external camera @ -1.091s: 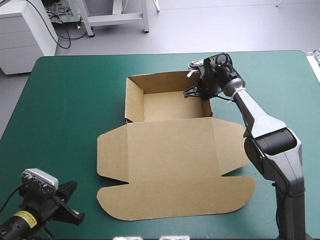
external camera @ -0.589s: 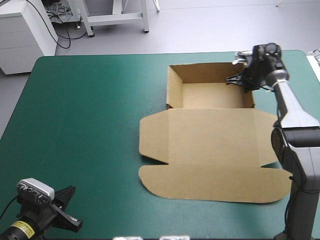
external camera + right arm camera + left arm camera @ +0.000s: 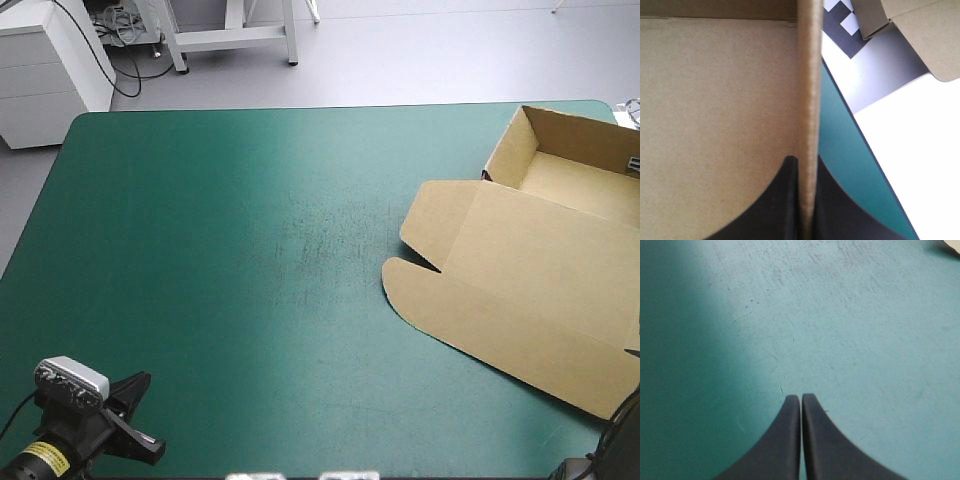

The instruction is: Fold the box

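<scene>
Hauled from the middle of the table (image 3: pixel 250 250) since the earlier frames, the box (image 3: pixel 540 270) now lies at the far right corner, turned at an angle and running out of the high view past the right edge. Your right gripper (image 3: pixel 805 161) is clamped on the upright side wall (image 3: pixel 808 75) of the tray, one black finger inside and one outside, with the teal-green cover's right edge just beyond it. Your left gripper (image 3: pixel 800 397) waits at the near left corner, fingers pressed together on nothing, well apart from the work. The brown board stands as an open tray (image 3: pixel 570 170) with its walls raised, while the lid (image 3: pixel 520 290) lies flat toward the table's middle, its rounded flaps spread. The move in hand looks like a slide to the side: you would do well to keep the pinch firm and low on the wall, drag rather than lift so the lid stays flat, and stop before the tray tips over the right edge.
</scene>
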You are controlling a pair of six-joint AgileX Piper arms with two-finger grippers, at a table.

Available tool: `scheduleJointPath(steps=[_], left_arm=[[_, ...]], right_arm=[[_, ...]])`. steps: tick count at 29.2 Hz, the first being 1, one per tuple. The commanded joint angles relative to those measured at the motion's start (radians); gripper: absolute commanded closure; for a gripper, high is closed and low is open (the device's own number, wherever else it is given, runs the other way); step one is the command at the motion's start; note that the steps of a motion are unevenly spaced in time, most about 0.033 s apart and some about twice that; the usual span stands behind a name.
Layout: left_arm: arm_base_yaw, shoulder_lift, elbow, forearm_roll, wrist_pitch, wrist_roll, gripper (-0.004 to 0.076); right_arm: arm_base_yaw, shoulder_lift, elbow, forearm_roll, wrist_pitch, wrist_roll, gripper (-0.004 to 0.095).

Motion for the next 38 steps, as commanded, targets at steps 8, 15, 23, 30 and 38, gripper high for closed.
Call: scheduleJointPath(steps=[8,15,23,30,38], left_arm=[[-0.001,0.01,-0.023,-0.006,-0.071,-0.007,0.0732],[-0.001,0.01,-0.023,-0.004,-0.071,-0.007,0.0732],[-0.001,0.01,-0.023,-0.002,-0.071,-0.007,0.0732],[-0.001,0.01,-0.023,-0.002,-0.071,-0.007,0.0732],[-0.001,0.01,-0.023,-0.002,-0.071,-0.007,0.0732]], right_arm=[[-0.033,-0.036,-0.029,-0.056,0.006,0.012,0.0636],[-0.029,-0.065,-0.086,-0.05,0.008,0.044,0.0444],[0.023,-0.237,-0.103,-0.071,0.008,-0.054,0.043],[0.177,-0.409,-0.088,0.035,0.01,-0.054,0.0446],[0.474,-0.605,0.095,0.058,0.01,-0.105,0.0927]])
